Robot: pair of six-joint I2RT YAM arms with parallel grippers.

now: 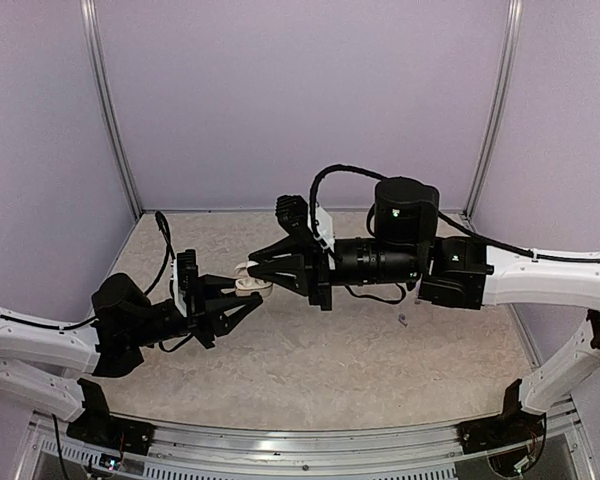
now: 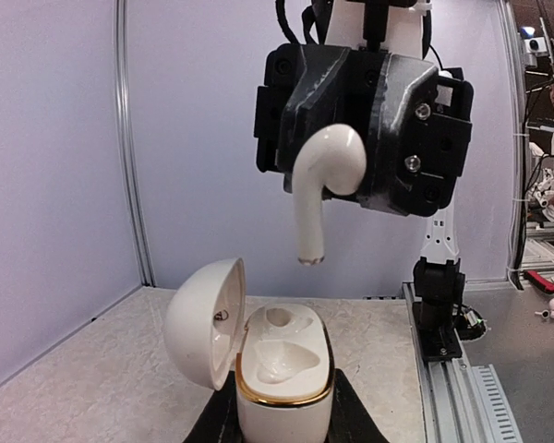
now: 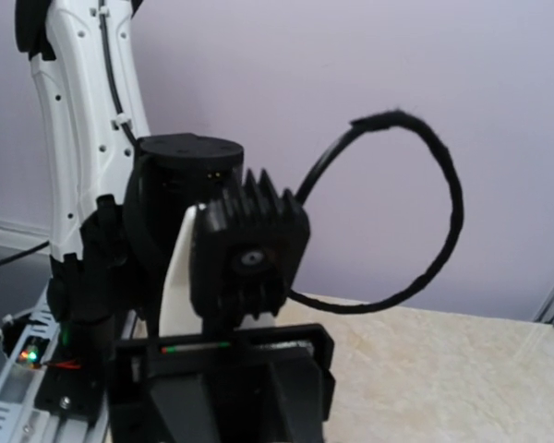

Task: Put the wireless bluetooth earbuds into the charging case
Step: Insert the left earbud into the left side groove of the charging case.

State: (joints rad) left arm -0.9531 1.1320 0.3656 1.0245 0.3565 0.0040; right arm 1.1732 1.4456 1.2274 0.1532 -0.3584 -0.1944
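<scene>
My left gripper (image 1: 242, 302) is shut on the white charging case (image 2: 284, 388) with a gold rim and holds it upright above the table. The case's lid (image 2: 201, 323) hangs open to the back, and both slots look empty. My right gripper (image 2: 351, 175) is shut on a white earbud (image 2: 312, 198), whose stem points down just above the open case. In the top view the earbud (image 1: 244, 267) sits over the case (image 1: 250, 288) between the two grippers. A tiny pale piece (image 1: 403, 321) lies on the table; I cannot tell what it is.
The marbled table (image 1: 310, 350) has lilac walls behind and on both sides. The right wrist view shows mostly the left arm's wrist camera (image 3: 249, 254) and a looping black cable (image 3: 434, 231). A metal rail (image 2: 462, 397) runs along the table's edge.
</scene>
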